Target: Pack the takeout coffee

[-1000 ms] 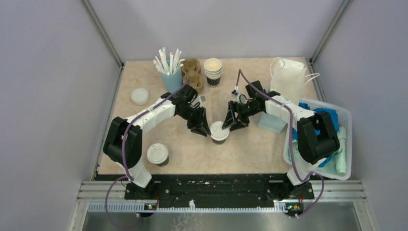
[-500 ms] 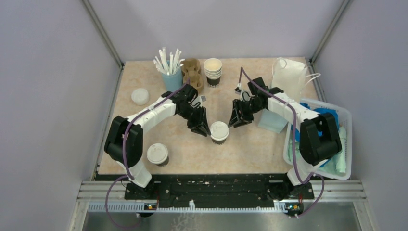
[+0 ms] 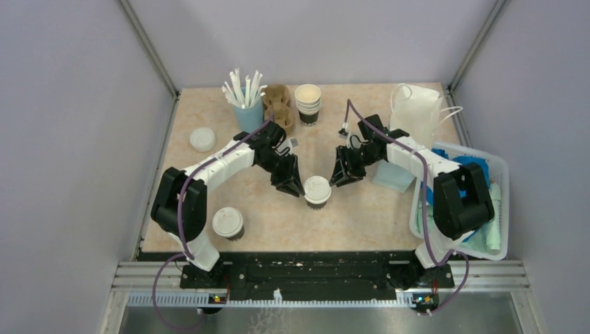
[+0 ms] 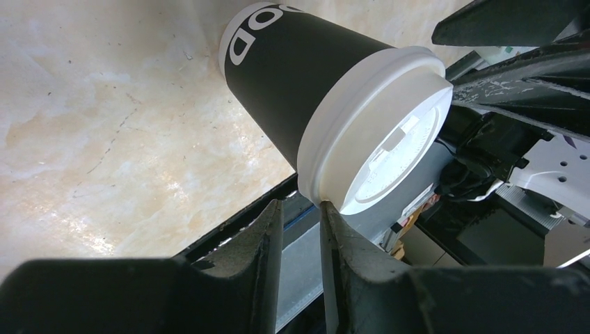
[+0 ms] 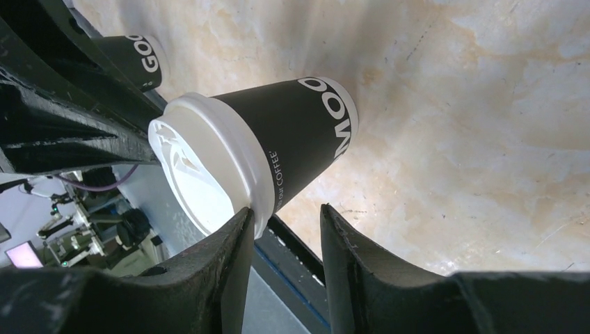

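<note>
At table (image 3: 376, 209) centre, between both grippers: cup (image 3: 317, 192), upright, capped. Left gripper (image 3: 297, 190): narrowly parted, empty, tips just beside lid (image 4: 379, 139) rim. Right gripper (image 3: 337, 180): moderately parted, empty, one finger close to the lid. Tapered matte dark paper wall, white lettering; smooth round white plastic lid. Second cup (image 3: 227, 223) near left base.
</note>
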